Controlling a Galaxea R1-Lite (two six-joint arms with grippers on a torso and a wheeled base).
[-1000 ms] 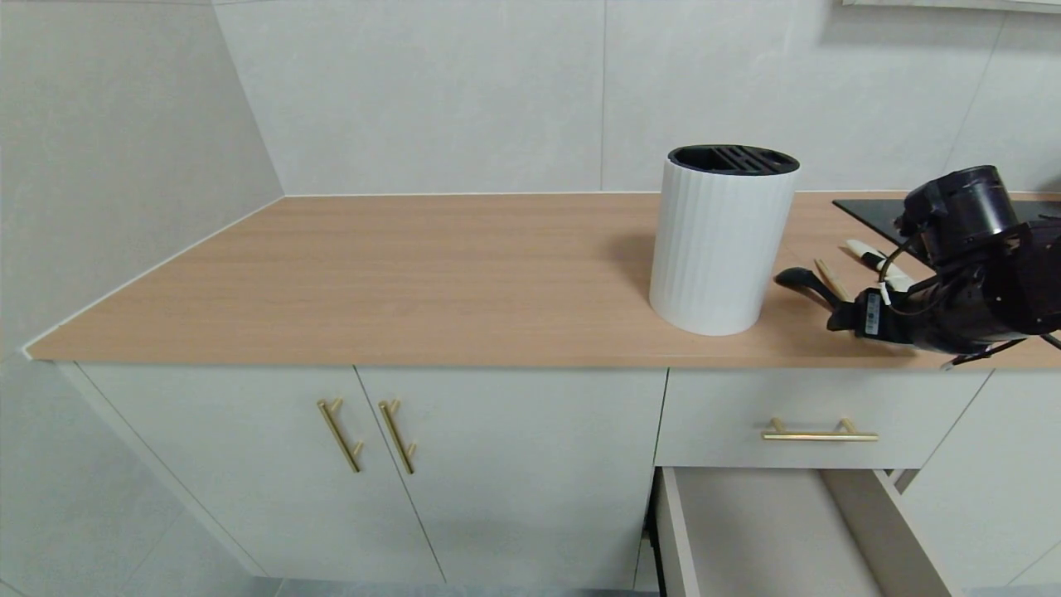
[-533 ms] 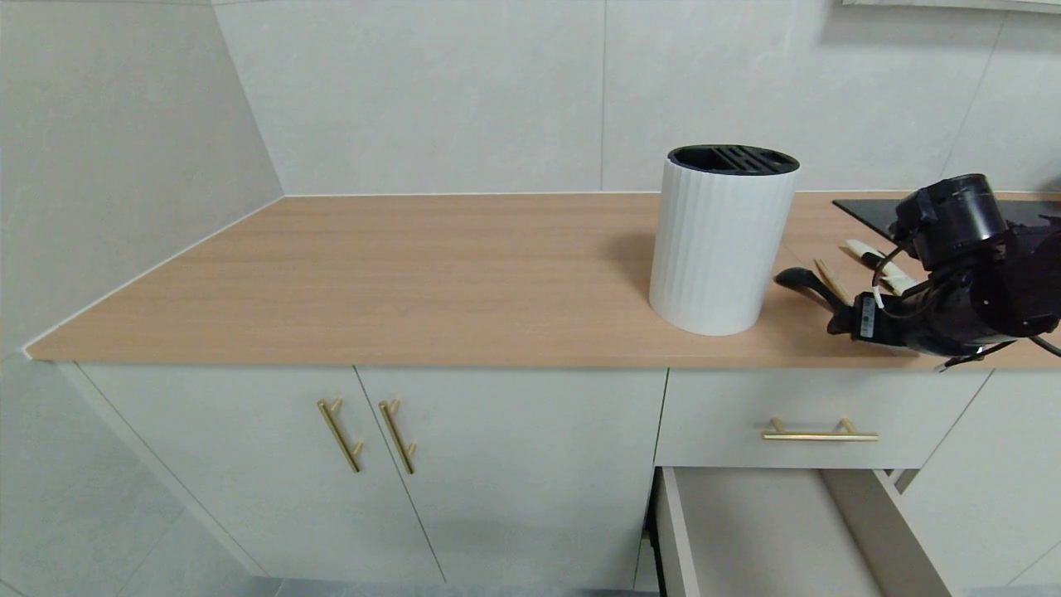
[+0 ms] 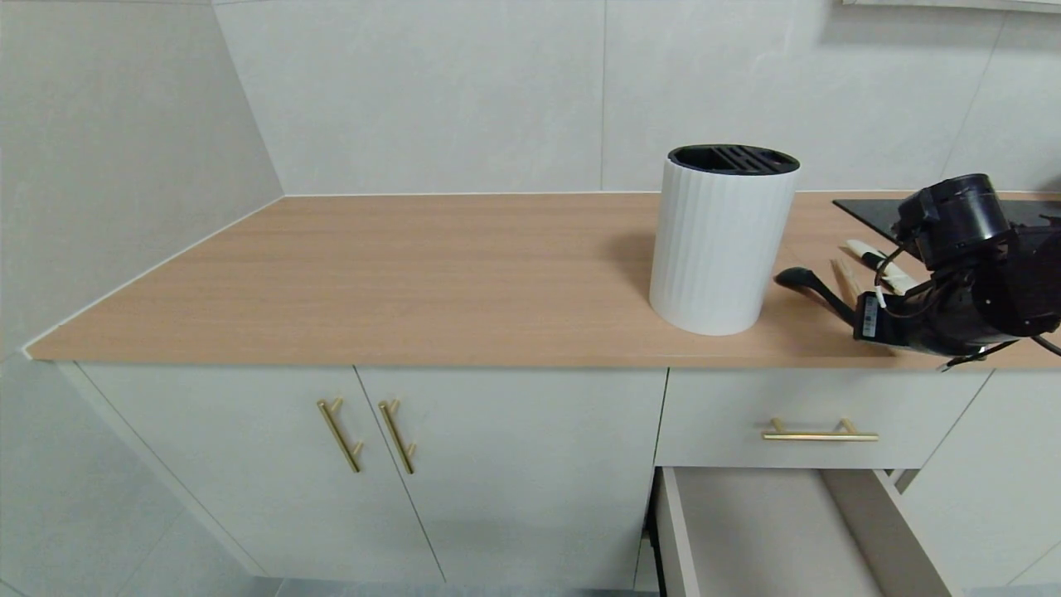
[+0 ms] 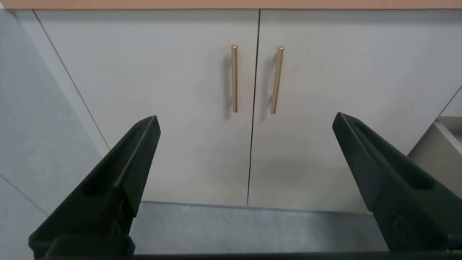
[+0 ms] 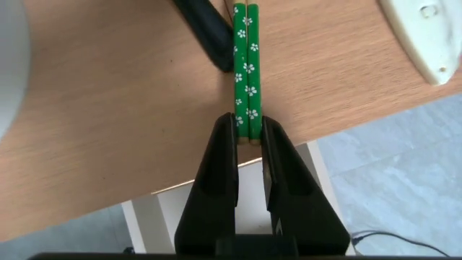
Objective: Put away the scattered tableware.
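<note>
A pair of green chopsticks [image 5: 245,65] with white flowers lies on the wooden counter [image 3: 414,274], and my right gripper [image 5: 249,126] is shut on its near end at the counter's front edge. In the head view the chopsticks [image 3: 845,276] stick out from the right gripper [image 3: 869,319] toward the back of the counter, to the right of the white ribbed utensil holder [image 3: 719,240]. A black utensil [image 3: 797,279] lies beside the chopsticks, touching them in the right wrist view. A white-handled utensil [image 3: 866,251] lies farther back. My left gripper [image 4: 245,126] is open, below counter height, facing the cabinet doors.
An open drawer [image 3: 771,531] stands out below the closed drawer with a gold handle [image 3: 819,433]. A black cooktop [image 3: 870,211] is at the back right. Two cabinet doors with gold handles [image 4: 255,79] face the left gripper. The counter's left half is bare.
My right gripper has closed on the chopsticks.
</note>
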